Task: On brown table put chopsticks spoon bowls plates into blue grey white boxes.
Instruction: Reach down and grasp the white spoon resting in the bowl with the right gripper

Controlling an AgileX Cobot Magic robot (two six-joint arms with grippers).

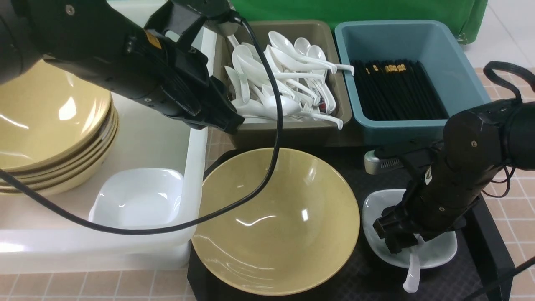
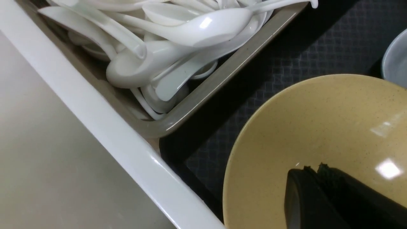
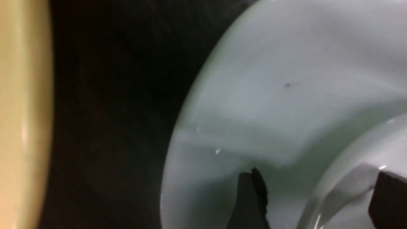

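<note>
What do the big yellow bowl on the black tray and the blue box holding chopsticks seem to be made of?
Yellow bowl: probably melamine or glazed ceramic, the look leaves it open. It has a glossy finish with sharp light reflections and fine dark speckles. Blue box: likely moulded plastic. It has smooth walls of even colour, a rounded rim and only a dull sheen.

Lab-type test rig: green backdrop (image 1: pixel 376 10), tiled table (image 1: pixel 520 221)

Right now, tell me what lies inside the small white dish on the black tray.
A white spoon, its handle poking over the near rim of the dish. The open right tool covers its scoop and much of the dish floor.
</note>
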